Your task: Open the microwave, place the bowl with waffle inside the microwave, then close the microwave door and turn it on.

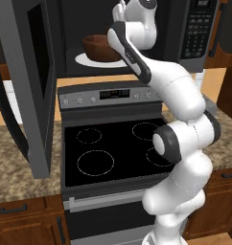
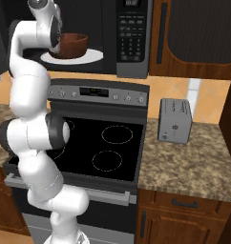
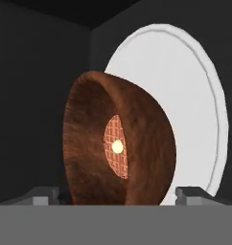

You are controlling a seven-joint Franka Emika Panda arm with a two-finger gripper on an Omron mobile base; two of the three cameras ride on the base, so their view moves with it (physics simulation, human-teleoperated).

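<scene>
The microwave [image 1: 197,33] [image 2: 131,38] hangs above the stove, and the microwave door [image 1: 36,86] stands swung wide open to the left. Inside, the reddish-brown bowl [image 1: 101,48] [image 2: 72,45] [image 3: 89,143] rests on the white turntable [image 1: 87,61] [image 2: 91,57] [image 3: 185,95]. The waffle [image 3: 117,146] lies in the bottom of the bowl. My gripper [image 3: 120,195] [image 1: 120,9] reaches into the cavity, open, with its fingertips [image 3: 46,196] spread less wide than the bowl and the bowl's near rim between them.
A black-topped stove [image 1: 113,148] [image 2: 108,143] sits right below the microwave. A small grey toaster [image 2: 174,121] stands on the granite counter [image 2: 194,167] to the right. Wooden cabinets [image 2: 198,38] flank the microwave. The open door juts out over the left counter [image 1: 17,158].
</scene>
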